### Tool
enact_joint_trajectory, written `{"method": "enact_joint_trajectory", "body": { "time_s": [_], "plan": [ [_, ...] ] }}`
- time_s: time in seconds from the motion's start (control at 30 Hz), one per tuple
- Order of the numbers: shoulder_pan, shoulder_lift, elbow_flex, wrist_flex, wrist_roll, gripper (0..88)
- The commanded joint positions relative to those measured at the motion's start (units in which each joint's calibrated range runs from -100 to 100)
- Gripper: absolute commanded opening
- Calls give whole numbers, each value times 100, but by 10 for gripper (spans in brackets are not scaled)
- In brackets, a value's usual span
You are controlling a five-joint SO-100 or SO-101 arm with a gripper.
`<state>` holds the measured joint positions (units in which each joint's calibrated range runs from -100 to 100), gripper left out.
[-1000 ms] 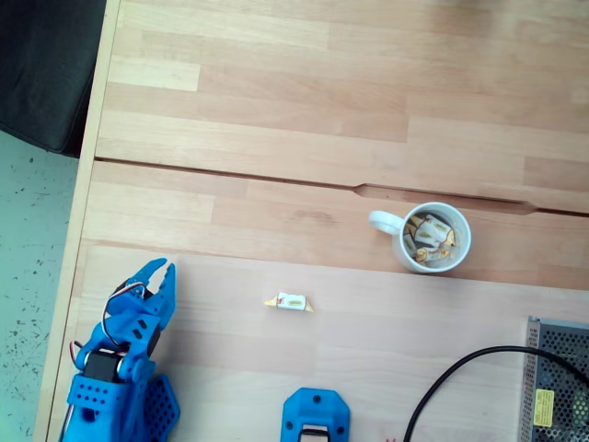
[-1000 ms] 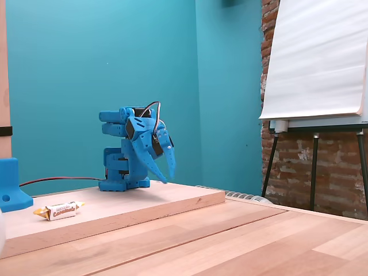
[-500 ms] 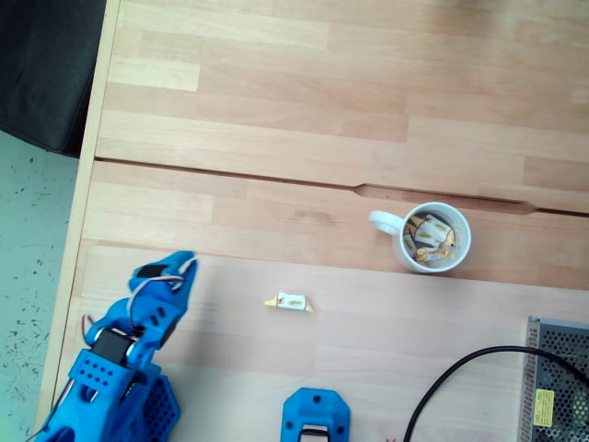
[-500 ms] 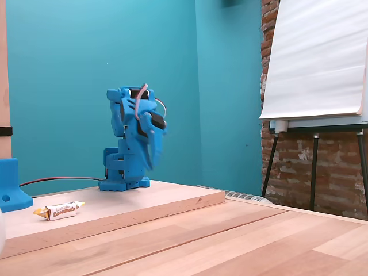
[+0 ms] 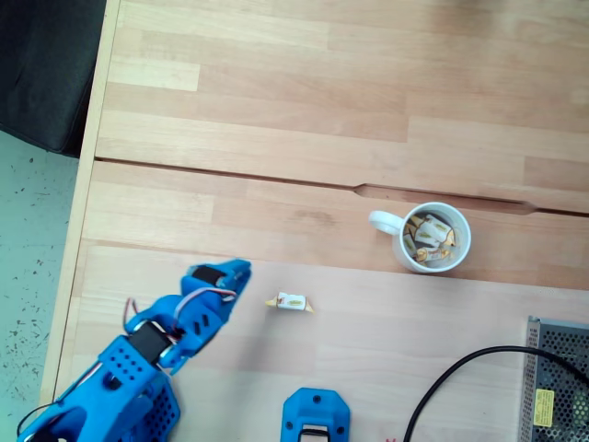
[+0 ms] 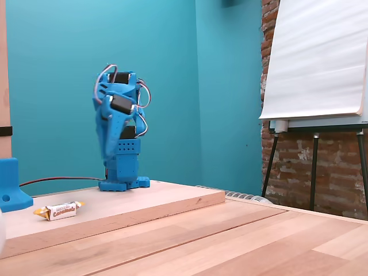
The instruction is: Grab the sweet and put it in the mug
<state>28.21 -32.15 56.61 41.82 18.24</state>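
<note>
The sweet, a small wrapped candy with a white middle and yellow twisted ends, lies alone on the raised wooden board. It also lies near the board's front edge in the side fixed view, sweet. The white mug stands to the upper right of it, handle to the left, with several like candies inside. My blue gripper hangs above the board just left of the sweet, apart from it. In a fixed view the gripper points downward and is blurred, so I cannot tell how its jaws stand.
A blue printed block sits at the board's near edge below the sweet. A black cable and a grey metal box lie at the lower right. A dark object is beyond the table's left edge.
The arm has swung right from the board's left edge toward the sweet, and the gripper has turned downward. Sweet and mug have not moved.
</note>
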Motion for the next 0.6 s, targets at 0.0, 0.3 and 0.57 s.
{"method": "enact_joint_trajectory", "body": {
  "time_s": [0.0,0.3,0.57],
  "plan": [
    [272,74,-398,-21,117,45],
    [643,350,-353,-21,527,121],
    [1151,883,-389,-94,581,321]
  ]
}}
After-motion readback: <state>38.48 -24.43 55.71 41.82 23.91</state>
